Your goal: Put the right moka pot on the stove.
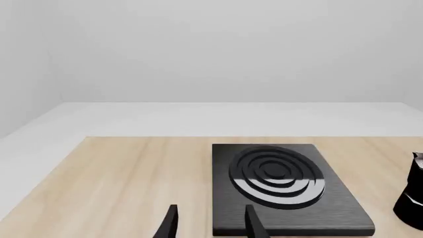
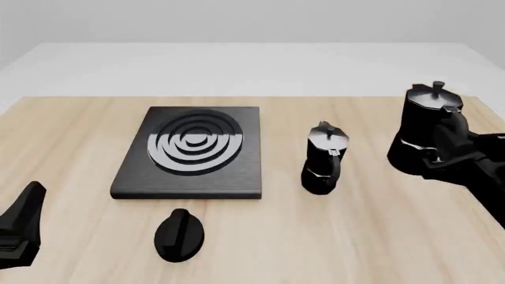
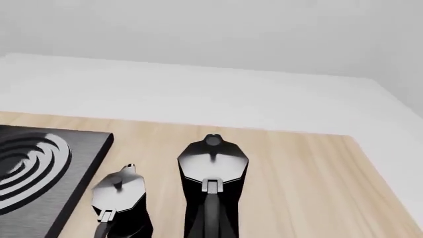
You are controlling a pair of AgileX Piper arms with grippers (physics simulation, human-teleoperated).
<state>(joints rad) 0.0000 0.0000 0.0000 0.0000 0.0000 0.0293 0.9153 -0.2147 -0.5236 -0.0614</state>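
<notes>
The right moka pot (image 2: 424, 121), black with a silvery lid and a small knob, stands upright at the far right of the table and looks raised off it. My right gripper (image 2: 446, 147) is shut on its looped handle from the near side. In the right wrist view the pot (image 3: 212, 166) fills the centre, with its handle running toward the camera. The stove (image 2: 193, 151), a flat black slab with silver burner rings, lies left of centre with nothing on it. My left gripper (image 2: 20, 228) hangs open near the front left; its fingers (image 1: 170, 223) are apart just before the stove (image 1: 284, 186).
A slimmer black moka pot (image 2: 324, 158) stands between the stove and the held pot, and also shows as the second pot (image 3: 119, 198) beside the held one. A black oval knob (image 2: 179, 235) lies in front of the stove. Light wooden tabletop (image 2: 355, 236) stretches around them.
</notes>
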